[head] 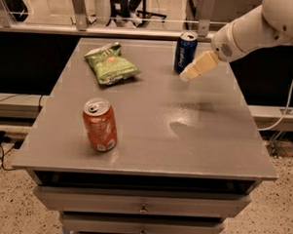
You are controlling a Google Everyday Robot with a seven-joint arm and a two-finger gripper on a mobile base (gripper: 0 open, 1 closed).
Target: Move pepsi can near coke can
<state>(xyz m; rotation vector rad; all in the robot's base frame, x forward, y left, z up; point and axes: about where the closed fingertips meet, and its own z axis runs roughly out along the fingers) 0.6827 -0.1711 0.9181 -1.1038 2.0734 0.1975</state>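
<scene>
The pepsi can (185, 52), dark blue with white lettering and a silver top, stands upright near the far edge of the grey table (150, 138). The coke can (99, 124), orange-red with a silver top and a white patch near its base, stands upright at the front left. My gripper (188, 75) hangs above the table at the end of the white arm, just right of and slightly in front of the pepsi can, not touching it.
A green chip bag (111, 63) lies at the far left of the table. Drawers (142, 206) sit under the tabletop. A white cable (288, 96) hangs at the right. A rail and metal posts run behind the table.
</scene>
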